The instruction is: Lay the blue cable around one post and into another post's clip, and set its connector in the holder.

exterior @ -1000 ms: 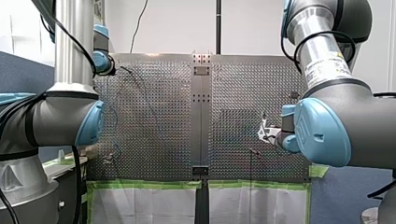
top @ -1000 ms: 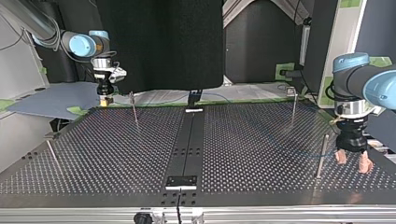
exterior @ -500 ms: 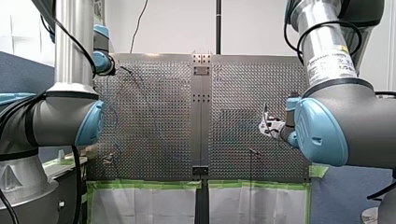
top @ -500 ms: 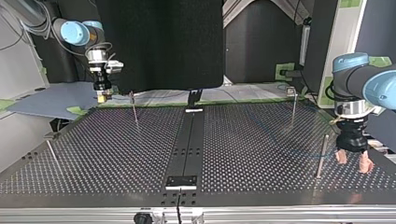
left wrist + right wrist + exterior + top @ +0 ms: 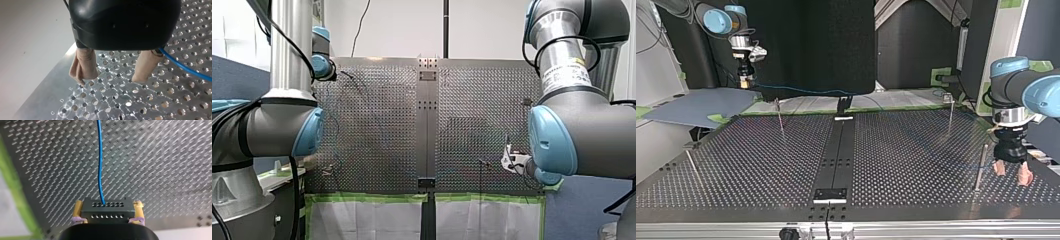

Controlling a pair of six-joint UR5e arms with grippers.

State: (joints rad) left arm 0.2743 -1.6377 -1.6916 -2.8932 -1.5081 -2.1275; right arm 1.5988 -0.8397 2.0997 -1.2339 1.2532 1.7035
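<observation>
Front view: only the arm at the view's left covers its claw over the table [image 5: 377, 125].
Top view: my right claw [image 5: 744, 84] raised, blue cable [image 5: 801, 91] trailing from it; my left claw [image 5: 1011, 172] spread, just beside a post [image 5: 980, 167].
Left wrist view: fingers [image 5: 83, 66] apart, empty; cable beside one.
Right wrist view: pads [image 5: 78, 210] clamp the connector [image 5: 107, 210]; cable runs ahead.

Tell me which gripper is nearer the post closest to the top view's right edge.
Left. My left gripper hangs open just beside the post; my right gripper sits high, far off at the view's left, shut on the connector.
</observation>
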